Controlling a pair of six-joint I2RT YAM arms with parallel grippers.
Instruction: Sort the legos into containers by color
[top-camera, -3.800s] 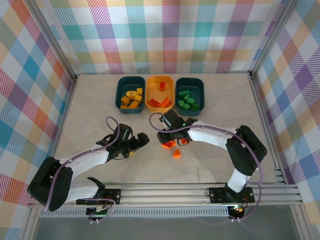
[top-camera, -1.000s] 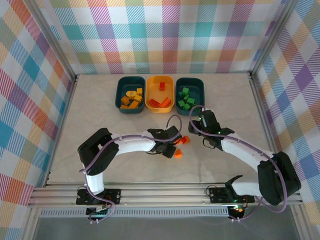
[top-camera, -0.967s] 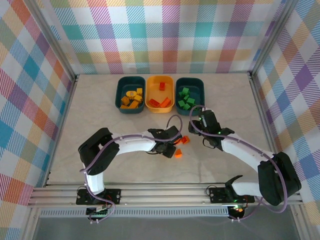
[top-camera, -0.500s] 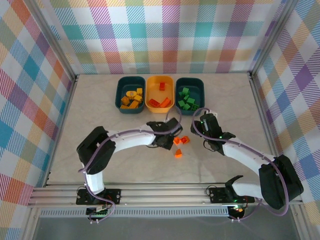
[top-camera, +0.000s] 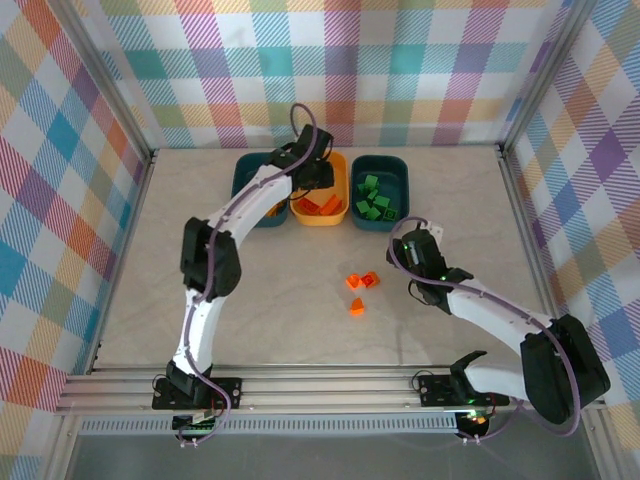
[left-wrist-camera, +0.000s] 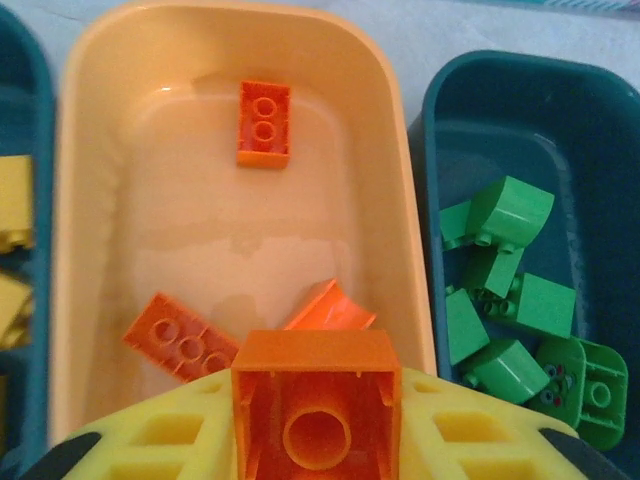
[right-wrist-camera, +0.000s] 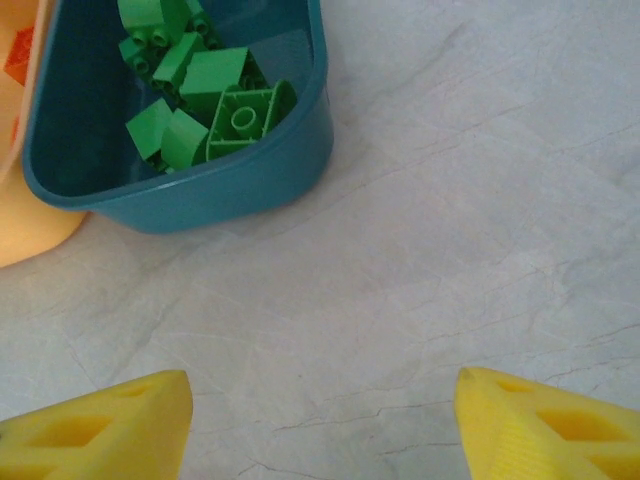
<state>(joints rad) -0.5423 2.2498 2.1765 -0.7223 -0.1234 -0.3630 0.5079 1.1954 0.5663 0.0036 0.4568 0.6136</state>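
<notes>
The left gripper (top-camera: 312, 168) hangs over the yellow-orange rounded plastic tub (left-wrist-camera: 180, 230), jaws clamped on a small red-orange studded plastic brick (left-wrist-camera: 315, 400) whose hollow underside faces the camera. The right gripper (right-wrist-camera: 322, 420) hovers above the marbled table (right-wrist-camera: 450, 200), jaws wide and empty. The dark teal plastic tub (right-wrist-camera: 250, 180) sits at its eleven o'clock. Seen from above, loose red-orange bricks (top-camera: 358, 283) lie at its eight o'clock.

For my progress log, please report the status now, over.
Left tool shut on orange brick above yellow-orange tub. Right tool open, empty. Loose orange bricks on table; nothing blocks tub.
</notes>
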